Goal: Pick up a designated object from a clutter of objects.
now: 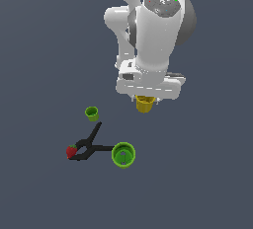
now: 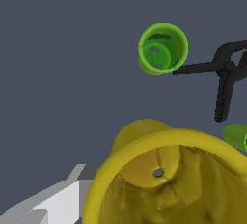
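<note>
Directly under the white gripper (image 1: 147,96) hangs the small yellow round plastic-looking cup (image 1: 144,104), only its lower part showing below the gripper body in the exterior view. Wrist view: yellow cup's open mouth (image 2: 169,179) fills the near field, a light grey finger (image 2: 58,203) just beside its rim. Fingers look clamped on the yellow cup, though the contact itself is hidden. Cup appears raised off the dark grey desk (image 1: 44,50), apart from the other items.

Toward the exterior view's left and lower: larger bright green round cup (image 1: 123,154) (image 2: 162,49) stands upright, mouth open. One handle of the black plastic clamp (image 1: 89,146) (image 2: 224,71) reaches the bright green cup's side. Red strawberry (image 1: 72,150) sits at the clamp's far end, touching it. Smallest olive-green cup (image 1: 92,113) (image 2: 236,136) sits near the clamp's other handle tip.
</note>
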Tool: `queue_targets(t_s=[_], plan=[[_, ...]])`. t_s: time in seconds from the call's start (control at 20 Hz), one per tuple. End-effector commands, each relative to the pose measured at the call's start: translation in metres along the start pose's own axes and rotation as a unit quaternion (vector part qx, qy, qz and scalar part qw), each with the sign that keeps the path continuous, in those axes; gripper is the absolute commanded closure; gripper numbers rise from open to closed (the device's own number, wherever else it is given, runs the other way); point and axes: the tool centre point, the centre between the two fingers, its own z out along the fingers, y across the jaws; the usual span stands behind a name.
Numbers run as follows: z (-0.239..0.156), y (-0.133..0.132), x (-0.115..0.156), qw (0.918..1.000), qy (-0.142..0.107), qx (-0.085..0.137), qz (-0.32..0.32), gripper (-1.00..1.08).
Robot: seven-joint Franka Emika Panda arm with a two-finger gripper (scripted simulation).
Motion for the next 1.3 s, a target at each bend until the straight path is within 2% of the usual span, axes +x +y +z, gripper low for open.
queue_targets(t_s=[0.0, 0.7, 1.25], plan=[[-0.020, 0.008, -0.012, 1.0000, 0.001, 0.001, 0.000, 1.08], [-0.119, 0.050, -0.069, 1.0000, 0.001, 0.001, 0.000, 1.08], [-0.147, 0.061, -0.082, 1.0000, 0.001, 0.000, 0.000, 1.08]])
